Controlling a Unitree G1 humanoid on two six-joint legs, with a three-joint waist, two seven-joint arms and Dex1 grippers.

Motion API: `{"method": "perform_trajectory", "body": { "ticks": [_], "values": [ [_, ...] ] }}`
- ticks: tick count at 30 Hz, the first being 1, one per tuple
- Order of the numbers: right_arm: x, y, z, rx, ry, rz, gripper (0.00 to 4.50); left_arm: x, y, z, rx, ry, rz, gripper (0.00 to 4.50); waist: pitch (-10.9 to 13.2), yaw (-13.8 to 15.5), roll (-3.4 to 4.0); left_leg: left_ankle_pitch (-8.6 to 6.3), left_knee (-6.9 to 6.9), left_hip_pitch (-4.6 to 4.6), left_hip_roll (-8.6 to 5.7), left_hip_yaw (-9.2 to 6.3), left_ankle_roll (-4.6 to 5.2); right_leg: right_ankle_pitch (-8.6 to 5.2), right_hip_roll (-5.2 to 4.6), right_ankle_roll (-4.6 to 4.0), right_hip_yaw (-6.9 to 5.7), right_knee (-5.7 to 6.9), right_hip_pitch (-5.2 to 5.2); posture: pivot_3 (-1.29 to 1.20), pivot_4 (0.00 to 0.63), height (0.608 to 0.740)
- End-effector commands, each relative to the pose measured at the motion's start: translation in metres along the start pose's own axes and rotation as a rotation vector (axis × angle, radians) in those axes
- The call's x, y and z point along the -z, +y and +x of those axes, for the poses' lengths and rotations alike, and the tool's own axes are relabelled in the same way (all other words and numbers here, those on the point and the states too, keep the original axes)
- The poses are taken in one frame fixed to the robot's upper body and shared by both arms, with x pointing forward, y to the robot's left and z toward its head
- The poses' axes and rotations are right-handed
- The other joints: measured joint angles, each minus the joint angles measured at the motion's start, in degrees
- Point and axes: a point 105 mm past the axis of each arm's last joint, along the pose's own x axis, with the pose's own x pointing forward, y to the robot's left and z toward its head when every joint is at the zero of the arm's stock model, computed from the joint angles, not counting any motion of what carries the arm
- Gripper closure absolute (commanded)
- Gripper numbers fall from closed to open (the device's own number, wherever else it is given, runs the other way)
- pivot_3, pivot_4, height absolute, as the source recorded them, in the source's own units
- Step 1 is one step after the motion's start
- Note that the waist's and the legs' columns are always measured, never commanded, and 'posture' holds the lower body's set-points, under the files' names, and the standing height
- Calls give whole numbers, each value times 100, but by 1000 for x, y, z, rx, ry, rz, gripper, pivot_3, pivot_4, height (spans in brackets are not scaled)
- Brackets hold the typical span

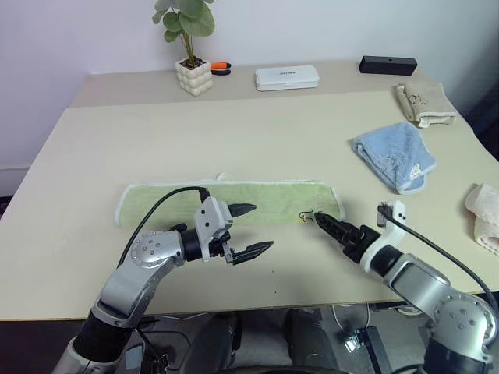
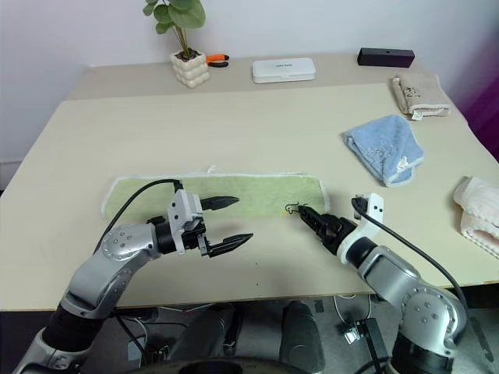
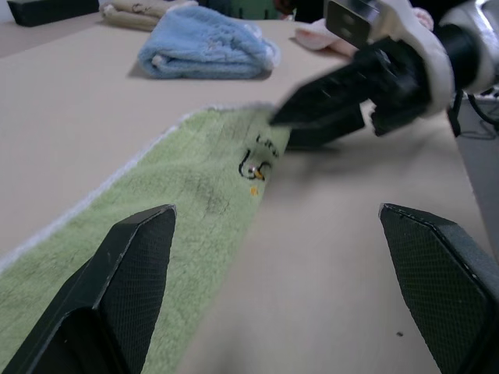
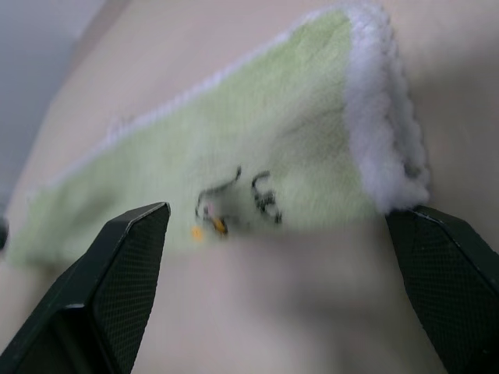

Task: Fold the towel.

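The left hand [image 1: 248,230] hovers with its two black fingers spread wide apart, grasping nothing, over the near long edge of the towel [image 1: 234,199] about midway along it, its fingers aimed toward the right edge of the tabletop [image 1: 101,257]. The right hand [image 1: 321,223] is released too, its fingers parted and empty in the right wrist view, with the tips at the towel's right near corner, just beside the small dark embroidered mark [image 1: 306,216]; whether they touch the cloth cannot be told.

The towel lies flat as a long narrow strip in the near half of the tabletop. Its long axis runs side to side, parallel to the tabletop's near edge, one short end toward the left edge and the other toward the right. A whitish trim shows along the far long edge and around the right short end. The embroidered mark sits at the right end, near the front corner.

Well apart, toward the right edge, lie a crumpled light blue towel [image 1: 395,154], a beige cloth [image 1: 423,102] nearer the far right corner, and a pale pink cloth [image 1: 485,216] at the right edge. Along the far edge stand a potted plant [image 1: 191,47], a white flat box [image 1: 287,77] and a black bar [image 1: 387,65].
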Motion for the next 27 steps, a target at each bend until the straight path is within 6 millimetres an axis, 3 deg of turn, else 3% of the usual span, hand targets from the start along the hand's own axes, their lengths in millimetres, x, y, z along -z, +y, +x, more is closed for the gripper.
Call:
{"method": "perform_trajectory", "body": {
  "ticks": [1, 3, 10, 14, 18, 21, 23, 27],
  "values": [
    [-7, -17, 6, 84, -28, 94, 269, -7, 3, -3, -18, -11, 24, 219, -2, 8, -3, 0, 0, 1, 2, 0, 0, 0, 3, 0, 0, 0, 1, 0, 150, 740],
    [-14, -15, 10, 78, -45, 113, 817, -7, 2, -4, -22, -11, 22, 219, -3, 8, -4, 0, 0, 1, 3, -2, 0, 1, 5, -1, 0, 0, 3, 0, 150, 740],
    [-30, -15, 6, 94, -88, 105, 4380, -2, -2, -3, -34, -8, 9, 219, -3, 3, -1, 0, -4, 1, 10, 0, 0, 2, 11, -2, 1, 1, -1, 0, 150, 740],
    [-48, -18, -11, 111, -122, 32, 4456, 2, -2, -5, -37, -3, 6, 219, -2, 13, 2, 0, -3, 0, 10, 1, 0, 2, 11, -2, 1, -1, 0, 0, 150, 740],
    [-83, -18, -42, 134, -155, -157, 4456, 6, 0, -8, -49, 1, 6, 219, 2, 15, 10, 0, -2, -4, 10, 7, 1, 2, 9, -2, 1, -7, 0, 0, 150, 740],
    [-95, 1, -47, 93, -112, -361, 4456, 8, 2, -8, -53, 3, 8, 219, 1, -18, 15, -1, -4, -2, 25, 20, 3, 2, 16, -2, 1, -8, -1, 0, 150, 740],
    [-92, 23, -41, 20, -47, -509, 4456, 9, 2, -7, -49, 3, 10, 219, 1, -36, 16, -3, -5, 0, 36, 29, 5, 2, 23, -2, 2, -8, -2, 0, 150, 740],
    [-46, 64, -17, -159, 140, -779, 4456, 9, -2, -4, -40, -1, 14, 219, 1, -32, 13, -4, -5, -1, 46, 34, 4, 2, 28, -3, 2, -8, -4, 0, 150, 740]
  ]
}}
